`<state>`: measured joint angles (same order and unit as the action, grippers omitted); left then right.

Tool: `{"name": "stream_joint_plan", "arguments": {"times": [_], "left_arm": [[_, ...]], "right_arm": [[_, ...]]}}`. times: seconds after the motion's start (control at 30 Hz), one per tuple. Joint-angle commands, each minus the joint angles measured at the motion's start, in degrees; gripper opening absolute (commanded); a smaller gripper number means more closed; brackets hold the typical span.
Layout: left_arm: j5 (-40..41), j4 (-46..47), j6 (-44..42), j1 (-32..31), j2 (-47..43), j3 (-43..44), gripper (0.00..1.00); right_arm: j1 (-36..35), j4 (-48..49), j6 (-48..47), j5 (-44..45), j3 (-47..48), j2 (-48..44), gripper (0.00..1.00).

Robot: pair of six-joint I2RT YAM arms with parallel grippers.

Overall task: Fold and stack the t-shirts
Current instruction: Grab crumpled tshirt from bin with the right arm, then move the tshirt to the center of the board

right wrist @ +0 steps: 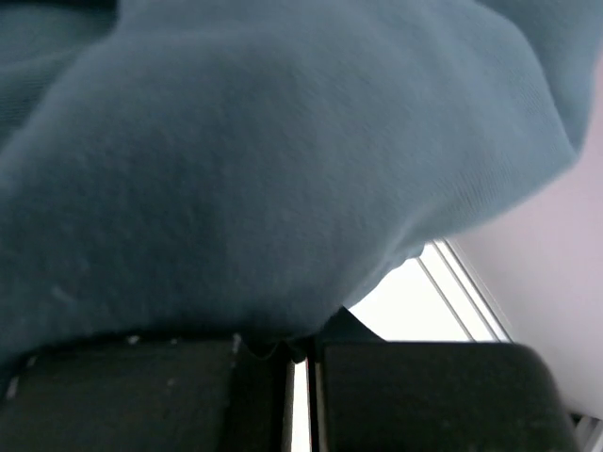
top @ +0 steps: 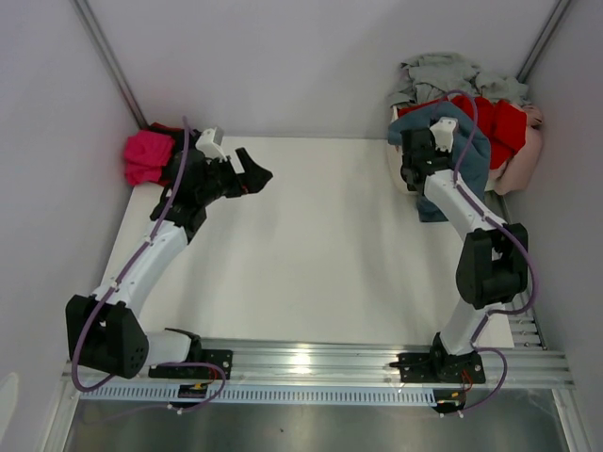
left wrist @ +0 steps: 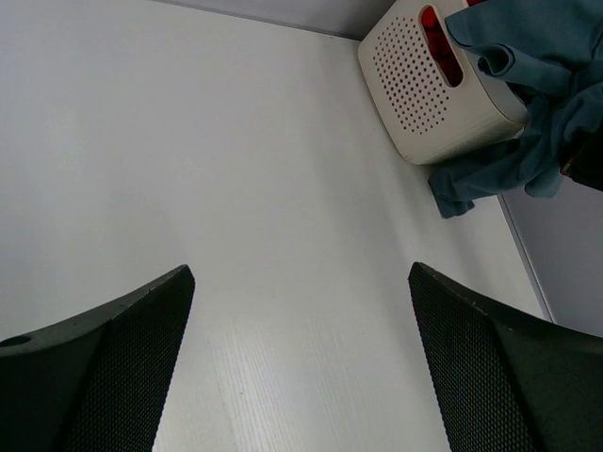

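A slate blue-grey t-shirt (top: 476, 155) hangs out of the white basket (left wrist: 419, 94) at the far right and hangs beneath my right gripper. My right gripper (top: 412, 177) is shut on a fold of this shirt, which fills the right wrist view (right wrist: 264, 169). The shirt also shows in the left wrist view (left wrist: 528, 141). A red t-shirt (top: 504, 127) and a pale grey one (top: 443, 71) lie in the basket. A folded magenta-pink t-shirt (top: 148, 155) lies at the far left, with black cloth behind it. My left gripper (top: 256, 176) is open and empty, held above the table (top: 311, 245).
Grey walls stand close on the left, back and right. A metal rail (top: 320, 363) with the arm bases runs along the near edge. The basket stands at the table's far right corner.
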<state>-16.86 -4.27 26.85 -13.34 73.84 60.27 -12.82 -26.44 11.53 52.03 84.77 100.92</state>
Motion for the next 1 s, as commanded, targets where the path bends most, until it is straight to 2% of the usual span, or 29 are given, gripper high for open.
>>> {"name": "stream_joint_plan", "arguments": {"times": [0.0, 0.2, 0.37, 0.47, 0.7, 0.73, 0.83, 0.87, 0.9, 0.93, 0.97], "left_arm": [[-0.01, 2.51, -1.71, -0.37, -3.09, -0.59, 0.99], [-0.28, 2.60, -1.45, -0.37, -2.83, -0.42, 0.99], [-0.01, 2.95, -0.84, -0.37, -1.95, -0.15, 0.99], [0.95, 2.69, -0.57, -0.46, -2.12, 0.11, 0.99], [10.00, 1.37, -0.75, -0.37, -5.28, -0.77, 0.99], [12.44, 1.02, -0.83, -0.37, -5.55, -1.12, 0.99], [16.49, 0.32, -1.01, -0.28, -6.69, -1.91, 0.99], [16.60, 0.14, -0.92, -0.28, -6.96, -2.00, 0.99], [17.56, 0.06, -0.92, -0.19, -7.31, -2.09, 0.99], [18.70, 0.05, -1.01, -0.19, -7.75, -2.43, 0.99], [18.71, -0.03, -1.01, -0.19, -8.01, -2.53, 0.99]], "right_arm": [[-0.10, -1.43, 2.18, 0.54, 3.82, -0.29, 0.00], [-3.87, 2.43, -3.08, -5.53, 3.82, -5.99, 0.00], [-9.93, 0.60, -7.40, -26.95, 11.54, -8.29, 0.00], [-14.77, -1.94, -8.89, -34.70, 18.57, -6.98, 0.00], [-23.47, -13.81, -9.51, -56.66, 45.19, 4.71, 0.00], [-24.35, -13.90, -9.51, -58.95, 50.87, 6.72, 0.00], [-26.99, -11.02, -8.81, -67.65, 57.33, 7.19, 0.00], [-27.52, -9.35, -8.80, -72.11, 57.09, 6.14, 0.00], [-27.70, -6.03, -8.98, -72.94, 55.95, 4.82, 0.00], [-27.87, -4.34, -10.20, -71.90, 50.72, 1.24, 0.00], [-27.87, -2.41, -10.99, -65.80, 46.75, -1.06, 0.00]]}}
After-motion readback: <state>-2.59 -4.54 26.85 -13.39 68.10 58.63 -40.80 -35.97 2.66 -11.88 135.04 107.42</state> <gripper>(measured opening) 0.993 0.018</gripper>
